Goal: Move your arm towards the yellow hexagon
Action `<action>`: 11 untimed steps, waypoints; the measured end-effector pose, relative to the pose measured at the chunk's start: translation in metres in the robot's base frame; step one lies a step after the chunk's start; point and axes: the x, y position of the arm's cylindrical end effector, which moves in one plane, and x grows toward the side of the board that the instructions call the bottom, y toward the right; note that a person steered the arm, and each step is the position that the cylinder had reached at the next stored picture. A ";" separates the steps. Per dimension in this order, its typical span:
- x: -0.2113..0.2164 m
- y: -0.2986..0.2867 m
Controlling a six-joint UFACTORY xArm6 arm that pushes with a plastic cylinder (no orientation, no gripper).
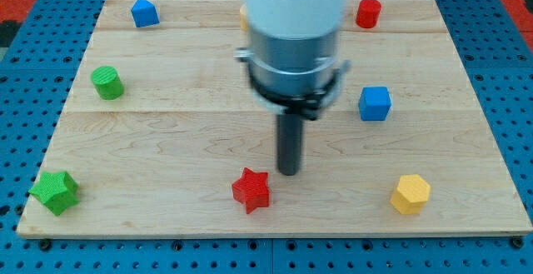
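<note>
Our tip [288, 171] sits on the table [166, 141] near mid-bottom, just above & to the view's right of the red star [251, 190], close but apart. No fingers on this rig, just the rod, nothing grasped. Yellow hexagon [410, 194] lies at bottom right, well apart from the tip. Blue cube [375, 103] is right of the rod; red cylinder [368, 12] top right (a yellow bit peeks behind the arm body, shape unclear). Green cylinder [107, 83] left, green star [55, 191] bottom left, blue block [144, 12] top left.
</note>
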 end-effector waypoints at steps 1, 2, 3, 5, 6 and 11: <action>-0.026 0.068; -0.040 0.168; -0.017 0.228; 0.029 0.189; 0.029 0.184; 0.043 0.184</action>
